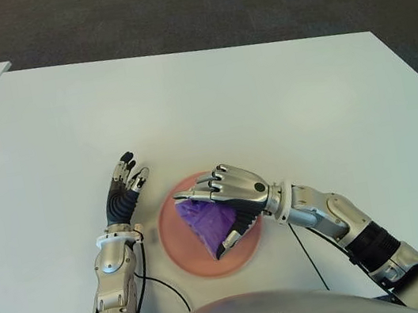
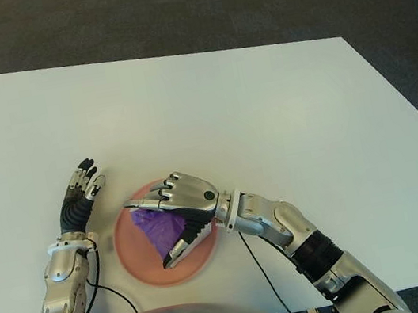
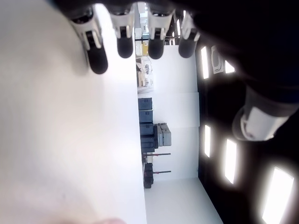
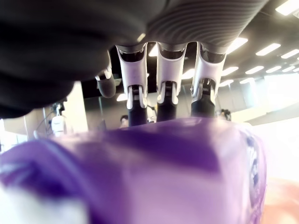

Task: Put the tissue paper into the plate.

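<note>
Right hand [image 1: 232, 201]: over the plate, fingers curled across the top of the purple tissue pack, thumb under its near edge, gripping it.
Purple tissue pack [image 1: 207, 219]: held in the right hand, above the middle of the plate; whether it touches the plate cannot be told.
Plate [image 1: 178, 250]: pink, round, on the white table [image 1: 265, 107] near the front edge.
Left hand [image 1: 124, 193]: just left of the plate, fingers straight and spread, holding nothing.

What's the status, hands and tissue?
Right hand over the pink plate, fingers closed on purple tissue paper. Left hand open, idle left of plate. Nothing in the way.
</note>
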Controlling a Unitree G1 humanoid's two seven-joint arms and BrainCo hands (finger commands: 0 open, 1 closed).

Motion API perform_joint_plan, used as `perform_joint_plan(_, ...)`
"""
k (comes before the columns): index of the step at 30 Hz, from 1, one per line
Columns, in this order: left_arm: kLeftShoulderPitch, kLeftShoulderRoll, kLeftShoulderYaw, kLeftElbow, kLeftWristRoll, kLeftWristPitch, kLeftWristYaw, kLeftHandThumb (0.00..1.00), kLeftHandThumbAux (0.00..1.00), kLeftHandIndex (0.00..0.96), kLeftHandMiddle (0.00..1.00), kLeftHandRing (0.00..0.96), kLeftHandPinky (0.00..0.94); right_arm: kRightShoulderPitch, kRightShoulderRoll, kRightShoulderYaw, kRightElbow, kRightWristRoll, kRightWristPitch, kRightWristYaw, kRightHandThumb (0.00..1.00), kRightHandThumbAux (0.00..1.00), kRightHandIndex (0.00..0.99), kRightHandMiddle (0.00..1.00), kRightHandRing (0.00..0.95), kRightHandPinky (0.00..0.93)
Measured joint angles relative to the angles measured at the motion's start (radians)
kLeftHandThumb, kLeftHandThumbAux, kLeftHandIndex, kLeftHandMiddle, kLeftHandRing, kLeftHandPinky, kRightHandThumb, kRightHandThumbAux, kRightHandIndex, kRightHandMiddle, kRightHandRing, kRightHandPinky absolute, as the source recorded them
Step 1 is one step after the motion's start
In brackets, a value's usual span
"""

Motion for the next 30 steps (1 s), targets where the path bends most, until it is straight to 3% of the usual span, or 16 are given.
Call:
perform_joint_plan(24, -0.006, 0.002, 0.001, 0.029, -0.028, -0.038, -0.007, 0.0, 0.52, 0.0, 0.0, 0.0, 0.0, 0.008, 0.007, -0.035, 0.006, 0.025, 0.023, 0.016, 0.088, 0.251, 0.0, 0.0, 0.0, 0.0)
perform_joint_plan(30, -0.006, 0.002, 0.001, 0.029, -0.04, -0.038, -0.007, 0.0, 0.521, 0.0, 0.0, 0.0, 0.0, 0.009, 0.008, -0.065, -0.01, 0.091, 0.041, 0.061, 0.075, 0.265, 0.0, 0.0, 0.0, 0.0)
